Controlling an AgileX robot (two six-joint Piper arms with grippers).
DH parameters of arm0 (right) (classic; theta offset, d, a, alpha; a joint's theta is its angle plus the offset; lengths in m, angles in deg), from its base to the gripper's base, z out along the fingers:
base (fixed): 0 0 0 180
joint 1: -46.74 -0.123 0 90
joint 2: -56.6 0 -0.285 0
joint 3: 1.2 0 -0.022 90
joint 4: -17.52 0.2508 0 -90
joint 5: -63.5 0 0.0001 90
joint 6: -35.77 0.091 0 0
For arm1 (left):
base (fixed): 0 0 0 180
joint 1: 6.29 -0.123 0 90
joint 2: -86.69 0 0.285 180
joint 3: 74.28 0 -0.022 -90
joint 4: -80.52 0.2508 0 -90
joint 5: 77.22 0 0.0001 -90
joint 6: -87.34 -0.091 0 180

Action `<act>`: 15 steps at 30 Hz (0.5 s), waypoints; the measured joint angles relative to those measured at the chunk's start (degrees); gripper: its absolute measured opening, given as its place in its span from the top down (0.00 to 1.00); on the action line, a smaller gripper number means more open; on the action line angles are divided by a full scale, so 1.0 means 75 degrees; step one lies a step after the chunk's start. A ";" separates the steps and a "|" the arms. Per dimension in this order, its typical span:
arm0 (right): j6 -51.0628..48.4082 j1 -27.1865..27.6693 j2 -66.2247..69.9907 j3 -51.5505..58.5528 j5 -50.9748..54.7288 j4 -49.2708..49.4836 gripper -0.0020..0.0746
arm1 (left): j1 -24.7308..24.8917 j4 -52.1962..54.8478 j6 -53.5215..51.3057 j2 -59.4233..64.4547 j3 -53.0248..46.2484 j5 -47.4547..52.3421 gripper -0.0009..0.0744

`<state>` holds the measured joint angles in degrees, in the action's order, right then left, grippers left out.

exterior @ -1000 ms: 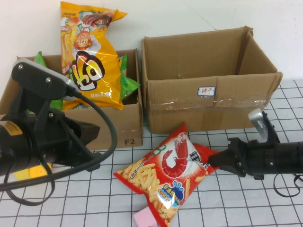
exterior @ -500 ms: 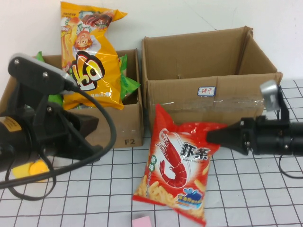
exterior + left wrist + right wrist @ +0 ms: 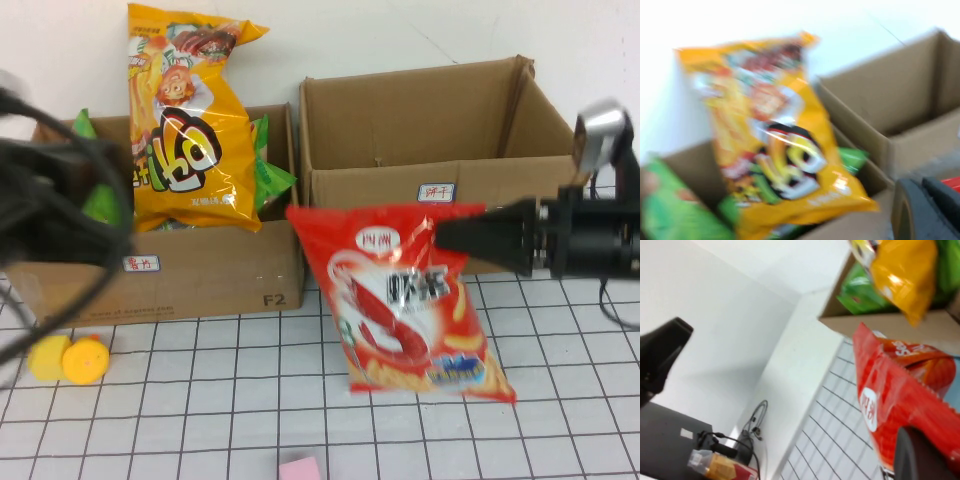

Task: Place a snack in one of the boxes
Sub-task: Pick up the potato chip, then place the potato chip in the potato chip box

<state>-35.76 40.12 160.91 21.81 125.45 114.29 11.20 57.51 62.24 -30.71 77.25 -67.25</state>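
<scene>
A red shrimp-chip snack bag (image 3: 410, 300) hangs in the air in front of the empty right cardboard box (image 3: 420, 120), its top corner pinched by my right gripper (image 3: 442, 234), which is shut on it. The bag also shows in the right wrist view (image 3: 900, 390), with one dark finger (image 3: 920, 455) over it. The left cardboard box (image 3: 200, 275) holds a tall orange snack bag (image 3: 185, 130) and green bags (image 3: 272, 178). My left gripper (image 3: 927, 212) is empty with its fingers together, near the left box; its arm (image 3: 50, 200) is a dark blur at the far left.
A yellow round object (image 3: 68, 358) lies on the grid mat in front of the left box. A pink block (image 3: 300, 468) sits at the front edge. The orange bag (image 3: 775, 140) and right box (image 3: 900, 100) fill the left wrist view.
My right gripper has lifted the red bag off the mat and up in front of the right box. The left arm has swung up and away to the left, uncovering the left box front.
</scene>
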 joint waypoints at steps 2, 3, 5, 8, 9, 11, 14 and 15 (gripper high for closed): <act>0.0141 -0.0069 -0.0050 -0.0280 0.0015 -0.0012 0.97 | -0.0332 0.0108 0.0015 -0.0262 0.0000 0.0060 0.99; 0.0220 -0.0109 -0.0066 -0.0455 0.0031 -0.0012 0.97 | -0.0536 0.0181 0.0015 -0.0384 0.0000 0.0160 0.99; 0.0353 -0.0238 -0.0098 -0.0815 0.0031 -0.0012 0.97 | -0.0982 0.0270 0.0015 -0.0591 0.0000 0.0378 0.99; 0.0533 -0.0588 -0.0101 -0.1338 -0.0066 -0.0017 0.97 | -0.1661 0.0320 0.0015 -0.0896 0.0000 0.0752 0.99; 0.0571 -0.0749 -0.0101 -0.1542 -0.0199 -0.0045 0.97 | -0.1907 0.0317 0.0015 -0.1002 0.0000 0.0894 0.99; 0.0619 -0.1071 -0.0101 -0.1942 -0.0545 -0.0048 0.97 | -0.2333 0.0336 0.0015 -0.1189 0.0000 0.1149 0.99; 0.0625 -0.1584 -0.0081 -0.2660 -0.1317 -0.0065 0.97 | -0.2899 0.0336 0.0015 -0.1454 0.0000 0.1574 0.99; 0.0625 -0.1756 -0.0032 -0.2945 -0.1554 -0.0065 0.97 | -0.3065 0.0342 0.0015 -0.1533 0.0000 0.1715 0.99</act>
<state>-31.08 26.95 160.67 -0.28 113.80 113.80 -11.78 60.07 62.35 -42.21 77.25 -54.39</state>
